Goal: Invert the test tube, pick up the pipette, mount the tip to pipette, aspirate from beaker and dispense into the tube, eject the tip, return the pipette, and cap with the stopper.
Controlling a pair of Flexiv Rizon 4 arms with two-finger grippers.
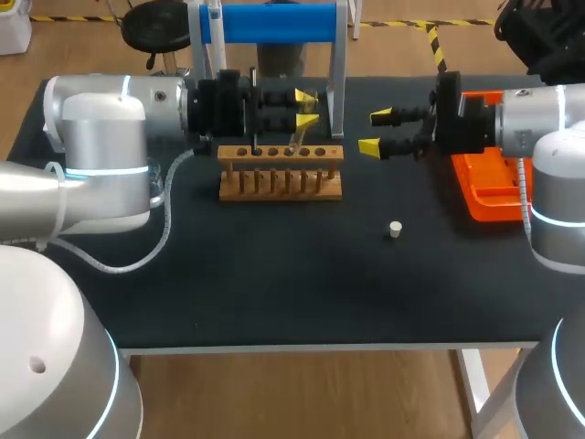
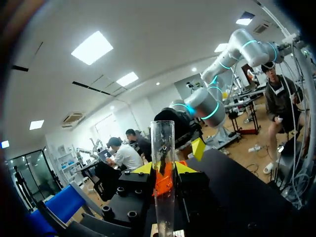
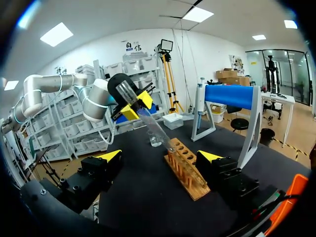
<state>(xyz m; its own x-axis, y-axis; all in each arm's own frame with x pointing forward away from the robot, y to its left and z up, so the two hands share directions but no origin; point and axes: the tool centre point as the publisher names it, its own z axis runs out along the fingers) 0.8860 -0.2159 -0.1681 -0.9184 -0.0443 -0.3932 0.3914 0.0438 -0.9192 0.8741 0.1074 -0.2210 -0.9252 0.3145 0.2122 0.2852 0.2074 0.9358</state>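
In the head view, the test tube [image 1: 296,139] is seen clamped between the fingers of the left gripper [image 1: 308,108]. It is tilted over the wooden rack [image 1: 281,174], with its lower end at the rack's top. The right gripper [image 1: 375,131] is held to the rack's right, its fingers spread with nothing between them. The stopper [image 1: 395,230] is found on the table [image 1: 274,274], nearer than the rack and to its right.

In the left wrist view, the tube [image 2: 163,143] is shown gripped from both sides by the yellow tips.

In the right wrist view, the right gripper's fingers are seen parted wide. The rack [image 3: 186,168] is ahead of them, and the held tube [image 3: 155,129] slants down toward it.
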